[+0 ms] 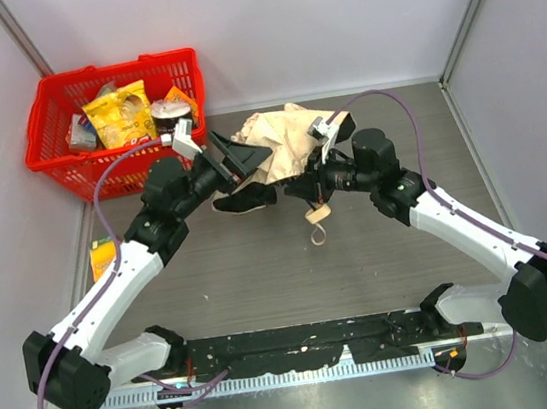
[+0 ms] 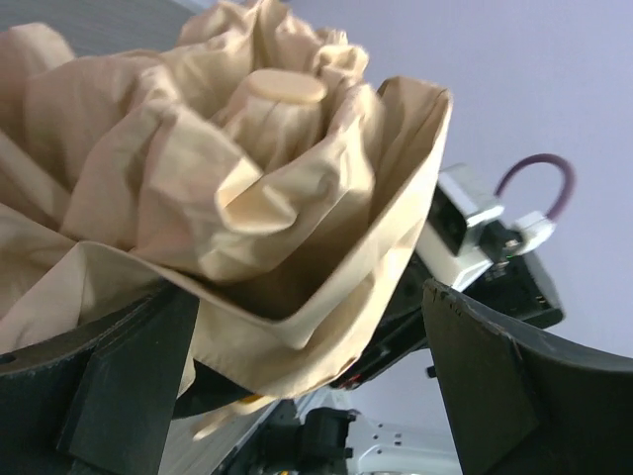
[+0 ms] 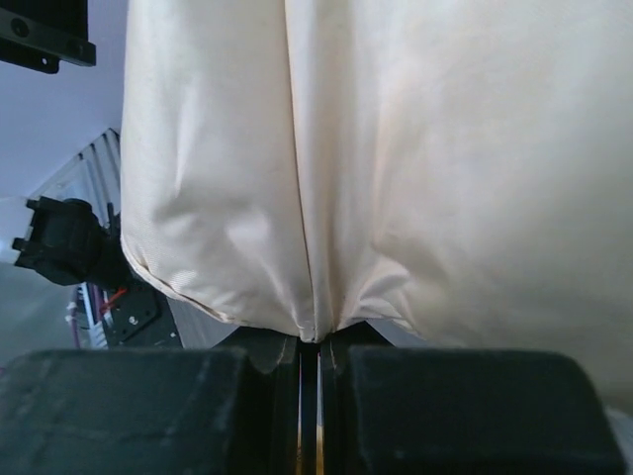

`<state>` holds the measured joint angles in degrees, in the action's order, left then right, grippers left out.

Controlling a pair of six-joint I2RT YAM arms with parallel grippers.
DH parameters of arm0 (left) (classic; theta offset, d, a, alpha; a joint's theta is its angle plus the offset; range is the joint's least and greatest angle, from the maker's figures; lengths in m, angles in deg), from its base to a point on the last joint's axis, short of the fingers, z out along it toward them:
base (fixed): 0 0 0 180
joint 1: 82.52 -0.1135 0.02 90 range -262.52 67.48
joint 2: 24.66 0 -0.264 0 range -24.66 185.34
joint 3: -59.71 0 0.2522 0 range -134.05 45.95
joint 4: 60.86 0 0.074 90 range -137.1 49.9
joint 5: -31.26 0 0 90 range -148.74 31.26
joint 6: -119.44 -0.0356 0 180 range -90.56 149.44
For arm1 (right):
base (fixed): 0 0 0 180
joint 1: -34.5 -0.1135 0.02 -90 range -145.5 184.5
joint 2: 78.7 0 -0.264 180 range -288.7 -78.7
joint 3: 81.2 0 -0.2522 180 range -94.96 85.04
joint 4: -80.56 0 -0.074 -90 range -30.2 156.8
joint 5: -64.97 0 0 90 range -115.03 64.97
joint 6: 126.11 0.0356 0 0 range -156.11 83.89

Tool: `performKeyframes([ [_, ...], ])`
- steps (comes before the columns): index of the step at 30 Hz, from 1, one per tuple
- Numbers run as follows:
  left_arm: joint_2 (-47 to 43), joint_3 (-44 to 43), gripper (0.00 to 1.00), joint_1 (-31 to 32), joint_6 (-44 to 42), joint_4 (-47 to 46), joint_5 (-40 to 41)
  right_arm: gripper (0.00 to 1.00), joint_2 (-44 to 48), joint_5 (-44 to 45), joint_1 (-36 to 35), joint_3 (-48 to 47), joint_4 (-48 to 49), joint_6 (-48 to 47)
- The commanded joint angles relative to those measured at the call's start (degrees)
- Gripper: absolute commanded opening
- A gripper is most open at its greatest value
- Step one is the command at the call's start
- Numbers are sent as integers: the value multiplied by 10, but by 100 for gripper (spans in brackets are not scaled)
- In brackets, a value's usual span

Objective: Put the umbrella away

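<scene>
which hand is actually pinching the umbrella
The right hand, pinched shut on the fabric of the umbrella. The left hand is wide open, straddling the canopy without gripping it.

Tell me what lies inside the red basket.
Inside the red basket I can see a yellow snack bag, an orange packet and a round white-topped container. Whatever lies under them is covered.

No words or numbers can be read anywhere. The packets (image 1: 120,114) in the basket (image 1: 44,109) carry print, too small to read.
</scene>
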<state>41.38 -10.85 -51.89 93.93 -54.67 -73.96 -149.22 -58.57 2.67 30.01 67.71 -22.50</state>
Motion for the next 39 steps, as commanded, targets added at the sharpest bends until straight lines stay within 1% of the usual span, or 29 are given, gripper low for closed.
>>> performKeyframes([
  [1, -73, 11, 100, 1, -62, 74, 24, 1, 56, 63, -11, -29, 8, -74],
  [2, -84, 6, 100, 0, -77, 117, 31, 1, 54, 65, -10, -34, -5, -94],
  [4, -99, -21, 100, 0, -86, 189, 42, 1, 45, 73, -11, -56, -62, -121],
  [8, -75, -116, 100, -4, -63, 301, 35, 1, 47, 93, -11, -63, -82, -150],
  [11, -44, -161, 100, -3, -15, 320, 15, 1, 43, 90, -11, -64, -80, -151],
  [13, -24, -189, 100, -2, 4, 335, 18, 1, 40, 92, -13, -63, -78, -149],
  [16, 11, -238, 100, -2, -3, 386, 45, 1, 41, 88, -16, -63, -74, -147],
  [21, 52, -257, 100, -1, 7, 400, 57, 1, 36, 83, -21, -68, -75, -147],
  [26, 73, -249, 100, 0, -5, 378, 57, 1, 36, 65, -24, -66, -64, -138],
  [29, 79, -233, 100, 3, -21, 368, 84, 1, 36, 38, -25, -64, -52, -137],
  [30, 79, -224, 100, 3, -27, 354, 89, 1, 34, 29, -24, -64, -46, -118],
  [37, 86, -125, 100, 3, -27, 137, 39, 1, 18, -50, -29, -63, -28, -99],
  [39, 88, -93, 100, 4, -22, 53, 13, 1, 9, -71, -31, -64, -28, -95],
])
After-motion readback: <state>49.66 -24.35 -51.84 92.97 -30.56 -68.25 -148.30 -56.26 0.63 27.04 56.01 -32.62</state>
